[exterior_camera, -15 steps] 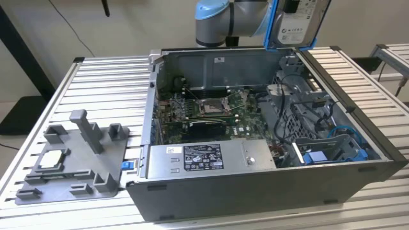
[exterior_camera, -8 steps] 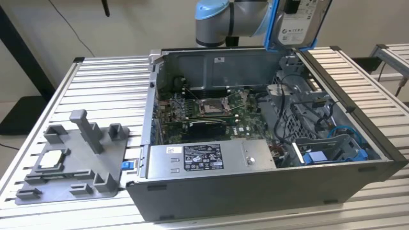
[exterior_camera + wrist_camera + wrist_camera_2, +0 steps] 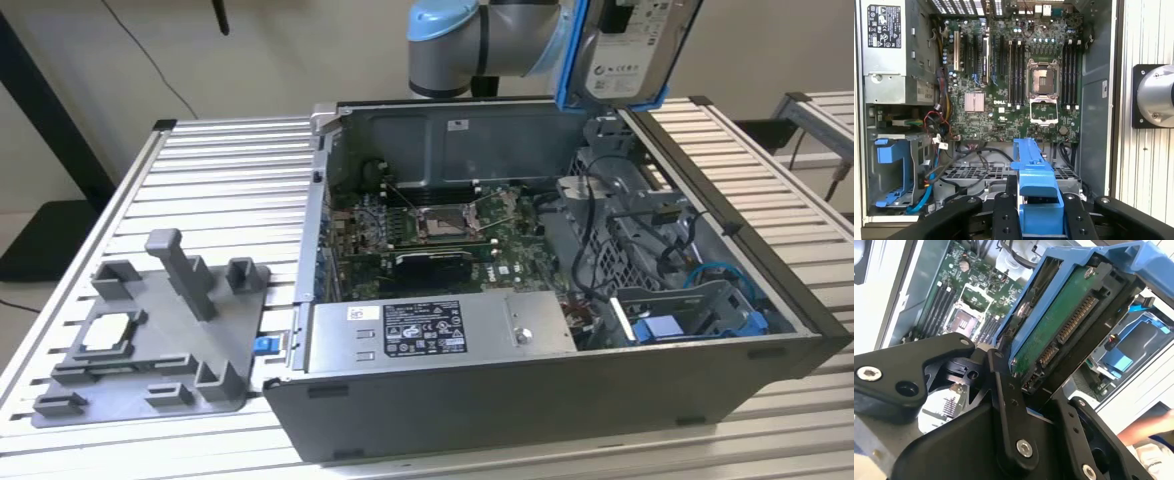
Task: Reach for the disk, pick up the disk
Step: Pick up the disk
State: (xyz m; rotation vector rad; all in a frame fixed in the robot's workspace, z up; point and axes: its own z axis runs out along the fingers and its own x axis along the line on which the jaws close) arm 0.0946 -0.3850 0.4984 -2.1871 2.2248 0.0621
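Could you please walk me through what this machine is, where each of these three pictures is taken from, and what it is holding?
It is a single robot arm with a claw at its end, working over an open computer case that lies on a slatted metal table.

The exterior view comes from a camera standing off the arm and looking at the whole scene. Both wrist views come from cameras riding on the arm, so they look down past the claw into the case, onto the green circuit board.

The claw is shut on the disk, a silver hard drive with a white label, clipped in a blue plastic frame. It is lifted clear above the case. In the second wrist view you see the disk's green underside and connector between the black fingers.

On the table, at the exterior view's left, sits a grey plastic fixture.
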